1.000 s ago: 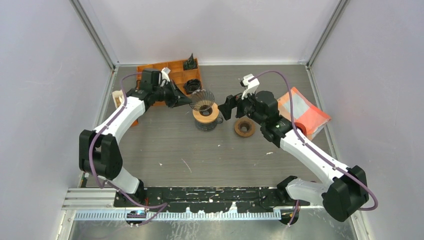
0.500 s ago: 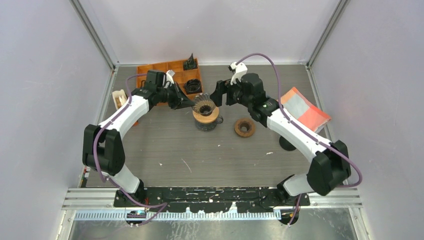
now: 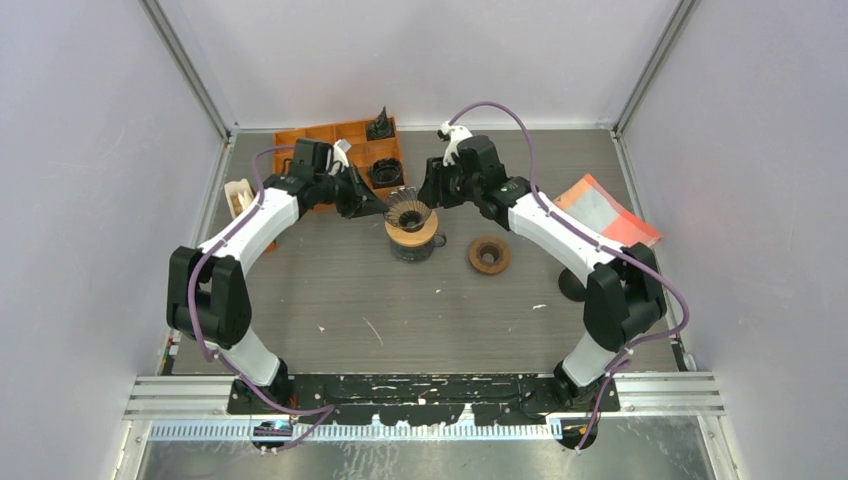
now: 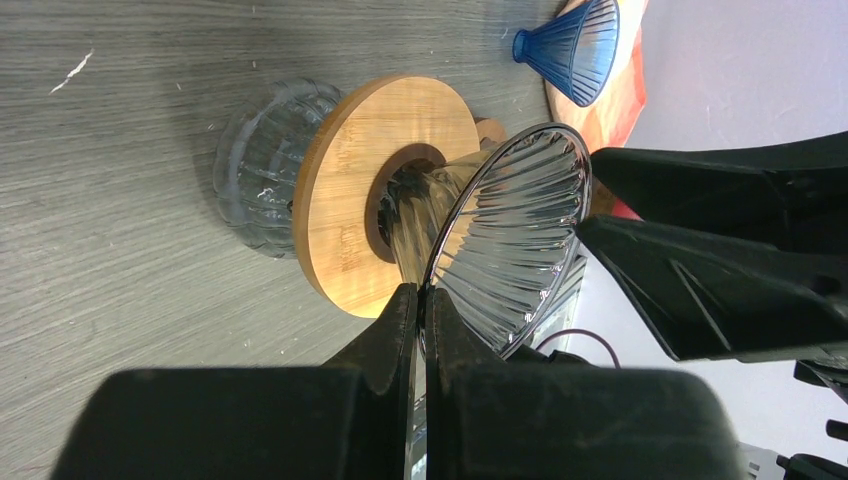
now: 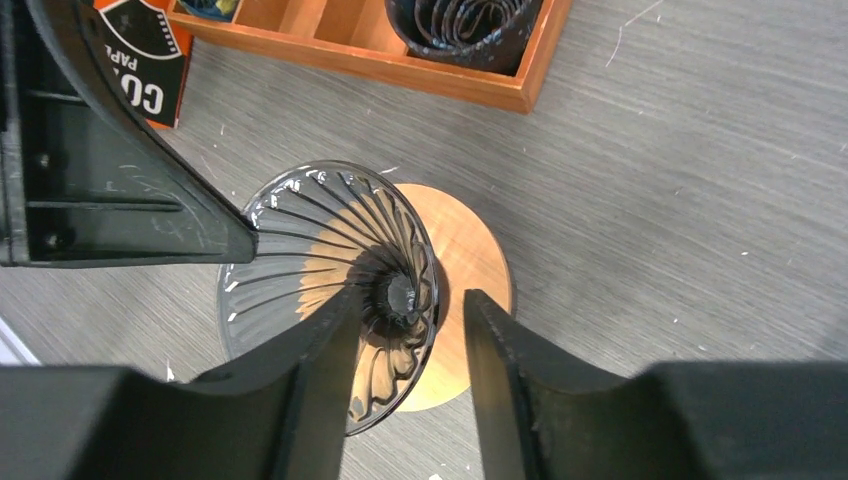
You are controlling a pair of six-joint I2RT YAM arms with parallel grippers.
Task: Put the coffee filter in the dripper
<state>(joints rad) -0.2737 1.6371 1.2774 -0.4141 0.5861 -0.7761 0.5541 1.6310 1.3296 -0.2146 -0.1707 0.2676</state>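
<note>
While the left gripper is clamped together on the near rim of the glass coffee filter, low in the middle of the left wrist view, the right gripper stands with its fingers apart astride the opposite rim, one finger inside the cone and one outside, with no firm contact to be seen. The filter itself is bare ribbed glass with no paper in it, and its neck sits in the wooden collar on top of the glass server, at the centre of the table in the overhead view. It seems to lean a little toward the left gripper. The coffee filter shows in the left hand. A printed paper box is at the upper left of the right wrist view, beside the wooden tray. A blue cone lies at the top right of the left wrist view. To do this step well, the right fingers should meet the thin wall gently and squarely. The cone should be settled level in the collar without twisting against the left grip, since glass pinched from both sides could slip or chip.
</note>
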